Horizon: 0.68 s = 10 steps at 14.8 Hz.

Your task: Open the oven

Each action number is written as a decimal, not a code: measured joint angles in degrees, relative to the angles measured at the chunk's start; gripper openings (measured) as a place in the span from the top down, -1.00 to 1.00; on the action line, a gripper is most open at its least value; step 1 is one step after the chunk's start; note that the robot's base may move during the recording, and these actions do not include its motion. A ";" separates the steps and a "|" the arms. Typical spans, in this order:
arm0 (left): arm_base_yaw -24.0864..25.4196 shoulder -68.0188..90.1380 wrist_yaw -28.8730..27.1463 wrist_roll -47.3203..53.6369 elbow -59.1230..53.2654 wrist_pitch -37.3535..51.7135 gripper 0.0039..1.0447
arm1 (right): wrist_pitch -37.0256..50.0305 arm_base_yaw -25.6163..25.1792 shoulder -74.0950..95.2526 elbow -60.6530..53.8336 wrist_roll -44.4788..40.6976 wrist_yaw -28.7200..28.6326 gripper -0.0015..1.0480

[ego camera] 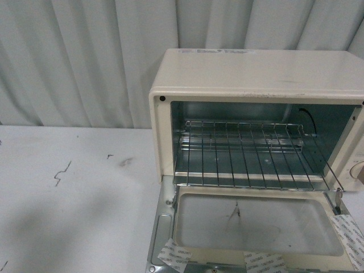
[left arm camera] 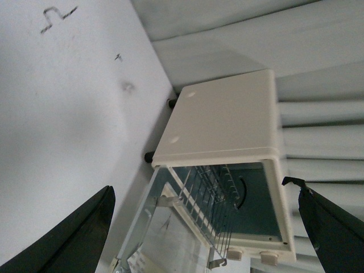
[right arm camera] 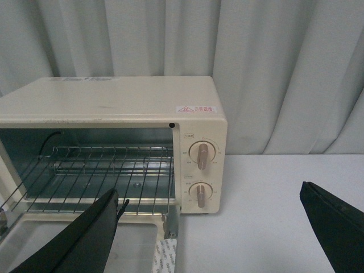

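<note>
So: the toaster oven [ego camera: 256, 74] sits on the white table [ego camera: 74, 199] w/ its door [ego camera: 256, 224] already swung down flat in front, glass up, and the wire rack [ego camera: 250, 153] bare inside.

Left gripper [left arm camera: 199, 186] is spread wide, nothing btwn its fingers. The oven lies ahead of it & well apart, seen from over its top.

Right gripper [right arm camera: 209, 189] is likewise wide & empty. The oven is ahead of it, w/ the two knobs [right arm camera: 200, 154] on the near end. One finger [right arm camera: 79, 239] overlaps the door's corner in that view; touching or just above, can't tell. Neither gripper shows in the front view.

Judgement: the opening looks done, so what's left is a clean exit.
- Lift the right gripper straight away from the door, no sideways drag. A snag on the door edge or the rack's front wire could flip the door back up or shove the oven.
- Hold the fingers wide so nothing pinches.
- Mind the tape strips [ego camera: 173, 253] at the door edge; they may catch a pad.
- Left arm has room, so no need to go closer.
</note>
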 joint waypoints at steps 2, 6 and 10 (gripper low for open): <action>9.68 -16.46 9.75 8.94 4.57 -14.27 -0.87 | 0.00 0.00 -0.02 0.00 0.00 0.00 -0.87; 6.36 -24.33 -5.79 48.41 2.58 -11.63 -0.18 | -0.02 0.00 -0.02 0.00 0.00 0.02 -0.87; 6.56 -31.30 -6.25 66.58 0.44 -15.43 0.72 | 0.00 0.00 -0.02 0.00 0.00 -0.02 -0.87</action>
